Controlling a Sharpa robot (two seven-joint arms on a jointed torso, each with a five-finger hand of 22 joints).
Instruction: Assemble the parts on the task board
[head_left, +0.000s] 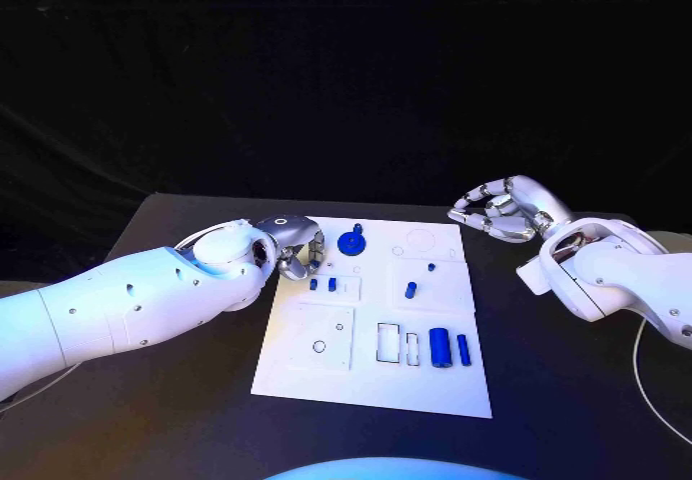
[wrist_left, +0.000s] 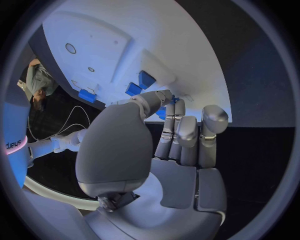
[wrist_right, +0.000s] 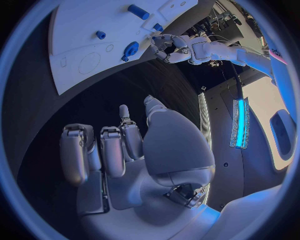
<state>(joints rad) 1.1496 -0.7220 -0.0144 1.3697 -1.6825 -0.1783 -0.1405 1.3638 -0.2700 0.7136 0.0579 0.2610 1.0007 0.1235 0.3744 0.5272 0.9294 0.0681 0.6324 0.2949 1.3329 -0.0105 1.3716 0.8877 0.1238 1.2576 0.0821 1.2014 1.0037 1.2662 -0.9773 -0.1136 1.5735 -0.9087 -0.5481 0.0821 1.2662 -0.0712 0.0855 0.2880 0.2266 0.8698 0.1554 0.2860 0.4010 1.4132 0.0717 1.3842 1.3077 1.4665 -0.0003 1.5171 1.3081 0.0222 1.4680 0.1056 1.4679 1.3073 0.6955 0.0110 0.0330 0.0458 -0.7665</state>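
The white task board (head_left: 372, 375) lies mid-table. On it are a round blue disc (head_left: 353, 241), two small blue pegs (head_left: 322, 284), two more small pieces (head_left: 411, 290) and a thick blue cylinder (head_left: 438, 347) beside a thinner one (head_left: 463, 349). My left hand (head_left: 290, 246) hovers at the board's far left edge, just left of the disc, fingers curled in, with a small blue piece between thumb and finger. In the left wrist view the hand (wrist_left: 169, 145) curls toward blue pieces (wrist_left: 146, 79). My right hand (head_left: 499, 209) hangs curled and empty off the far right corner.
Empty cut-outs and slots (head_left: 389, 342) mark the board's near half, with a ring outline (head_left: 423, 240) at its far right. Black tabletop (head_left: 173, 420) surrounds the board. The right wrist view shows the board (wrist_right: 81, 30), the disc (wrist_right: 130, 49) and my left hand (wrist_right: 172, 47).
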